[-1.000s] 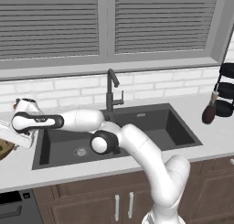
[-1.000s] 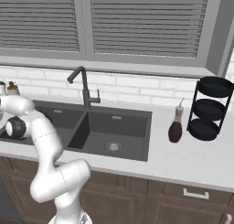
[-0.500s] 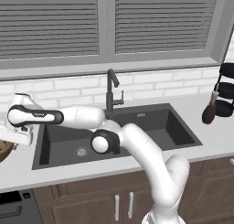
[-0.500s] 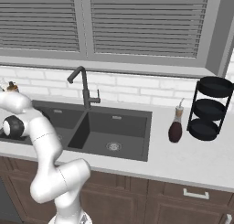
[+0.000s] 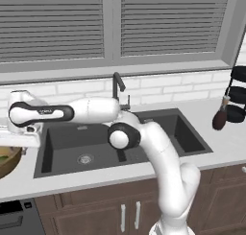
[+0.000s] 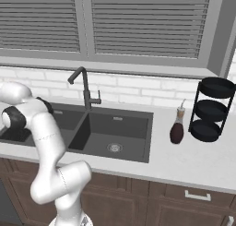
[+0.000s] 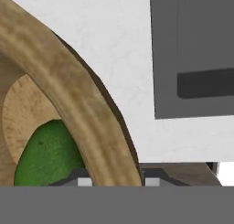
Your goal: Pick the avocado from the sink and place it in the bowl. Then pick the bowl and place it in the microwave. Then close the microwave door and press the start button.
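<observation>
**Avocado in the wooden bowl, gripper at the bowl's rim**

The avocado (image 7: 48, 152) lies inside the bowl (image 7: 68, 95), on its pale wooden floor, up against the inner side of the thick rim. In the hand view the green fruit is partly hidden by that rim, which sweeps across the picture from the top left to the bottom middle. The gripper (image 7: 114, 181) sits right at this rim: one finger tip shows on the inner side and one on the outer side, with the wooden wall between them, so the fingers are clamped on the bowl's rim.

In the left base view the bowl (image 5: 8, 161) is held above the countertop (image 5: 96, 174) at its left end, just beside the left edge of the sink (image 5: 120, 140), with a trace of green inside it. The arm reaches out over the left basin to that end of the counter, and the hand hangs directly above the bowl.

Both basins of the sink (image 6: 103, 130) hold nothing but their round metal drains; the dark faucet (image 6: 83, 86) stands behind the divider. Toward the right end of the counter a small dark bottle (image 6: 176, 130) stands near a black tiered rack (image 6: 209, 110), apart from the sink.
</observation>
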Controlling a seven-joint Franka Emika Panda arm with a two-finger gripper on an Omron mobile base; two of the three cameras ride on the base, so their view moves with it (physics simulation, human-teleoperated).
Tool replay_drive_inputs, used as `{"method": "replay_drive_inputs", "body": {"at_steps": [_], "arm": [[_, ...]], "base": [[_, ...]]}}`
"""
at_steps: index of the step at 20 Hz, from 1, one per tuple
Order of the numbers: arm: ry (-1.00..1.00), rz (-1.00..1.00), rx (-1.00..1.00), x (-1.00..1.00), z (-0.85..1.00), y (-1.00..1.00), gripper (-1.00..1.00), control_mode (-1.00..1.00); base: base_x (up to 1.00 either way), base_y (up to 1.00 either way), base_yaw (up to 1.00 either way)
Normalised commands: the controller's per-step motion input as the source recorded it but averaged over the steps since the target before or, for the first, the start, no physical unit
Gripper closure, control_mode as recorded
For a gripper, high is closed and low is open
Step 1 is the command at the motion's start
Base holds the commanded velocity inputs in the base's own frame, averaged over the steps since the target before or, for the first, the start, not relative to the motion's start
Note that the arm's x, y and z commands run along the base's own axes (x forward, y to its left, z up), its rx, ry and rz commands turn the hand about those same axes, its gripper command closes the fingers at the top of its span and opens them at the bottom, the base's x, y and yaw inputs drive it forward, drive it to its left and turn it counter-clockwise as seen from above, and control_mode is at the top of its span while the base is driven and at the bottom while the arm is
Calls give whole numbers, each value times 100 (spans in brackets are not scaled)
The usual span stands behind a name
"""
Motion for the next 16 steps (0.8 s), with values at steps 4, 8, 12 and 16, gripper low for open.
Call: {"method": "replay_drive_inputs", "body": {"at_steps": [4,8,12,16], "arm": [[-23,-10,2,-73,23,-81,100,-100],[-21,-17,7,-66,21,-90,100,-100],[-10,-24,10,-49,33,-88,100,-100],[-2,-27,13,-36,53,-73,100,-100]], "base": [[0,0,0],[0,0,0],[0,0,0],[0,0,0]]}}
